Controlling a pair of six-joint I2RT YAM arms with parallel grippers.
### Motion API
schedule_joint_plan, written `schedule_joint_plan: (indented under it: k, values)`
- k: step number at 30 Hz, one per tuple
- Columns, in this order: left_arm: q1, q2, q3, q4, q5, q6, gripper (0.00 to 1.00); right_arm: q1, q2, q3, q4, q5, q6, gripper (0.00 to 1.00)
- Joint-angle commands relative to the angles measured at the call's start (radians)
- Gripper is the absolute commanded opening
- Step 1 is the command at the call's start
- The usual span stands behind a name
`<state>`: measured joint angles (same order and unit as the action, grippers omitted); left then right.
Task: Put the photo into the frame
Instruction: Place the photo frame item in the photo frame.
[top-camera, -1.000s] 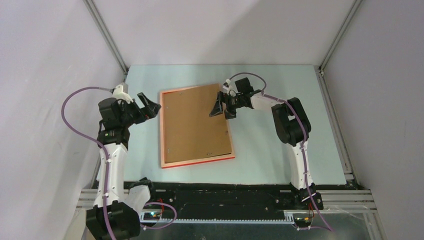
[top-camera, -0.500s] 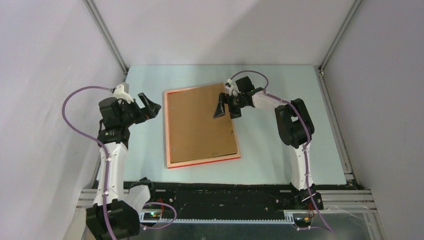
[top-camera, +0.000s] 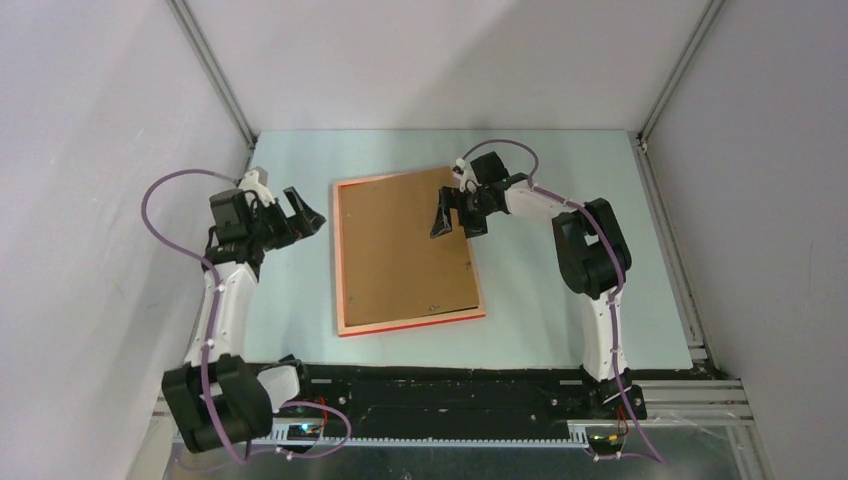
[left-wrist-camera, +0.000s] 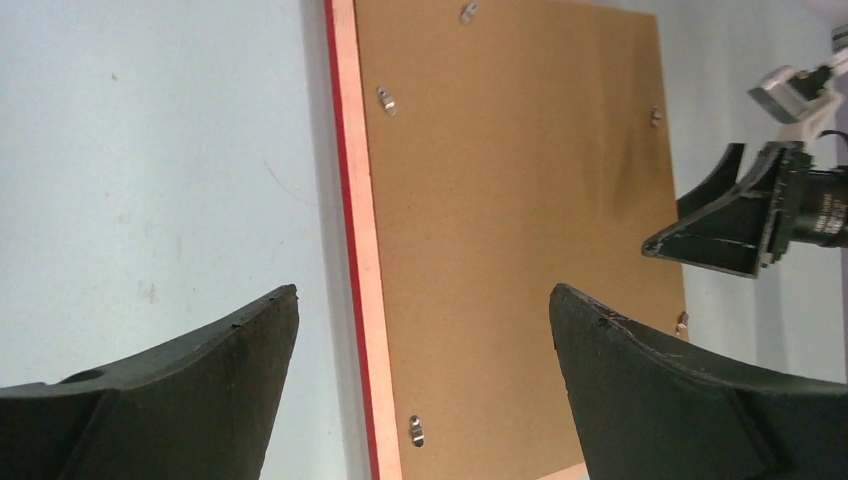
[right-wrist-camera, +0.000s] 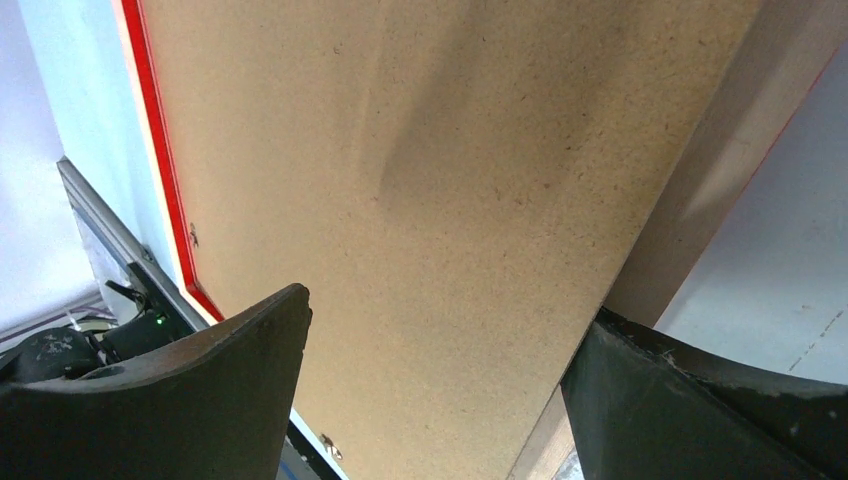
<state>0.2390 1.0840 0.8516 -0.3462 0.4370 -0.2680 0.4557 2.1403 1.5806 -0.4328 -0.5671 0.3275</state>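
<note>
Top external: frame (top-camera: 410, 323) under right gripper (top-camera: 453, 221)

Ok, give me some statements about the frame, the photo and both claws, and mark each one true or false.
1. The frame lies back up, with its brown backing board showing. True.
2. The left claw is shut on the frame's edge. False: it is open and apart from the frame, off to its left.
3. The right claw is open over the frame's far right corner. True.
4. The photo lies beside the frame. False: no photo shows in any view.
5. Small metal tabs sit along the backing board's edges. True.
</note>
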Motion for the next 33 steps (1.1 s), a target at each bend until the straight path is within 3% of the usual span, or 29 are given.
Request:
schedule_joint_plan:
  k: [1, 11, 24, 33]
  values:
    - [0.007, 0.084, 0.042, 0.023, -0.015, 0.017, 1.0, 0.009, -0.066, 0.009, -0.028, 0.058, -0.025, 0.9]
    - [-0.064, 0.345, 0.08, 0.024, -0.022, -0.011, 1.0, 0.036, -0.08, 0.009, -0.051, 0.127, -0.06, 0.9]
    - [-0.129, 0.545, 0.121, 0.04, -0.025, -0.009, 1.0, 0.068, -0.057, 0.018, -0.069, 0.137, -0.082, 0.92]
    - [-0.16, 0.603, 0.108, 0.082, -0.012, -0.028, 1.0, 0.087, -0.036, 0.02, -0.083, 0.136, -0.101, 0.94]
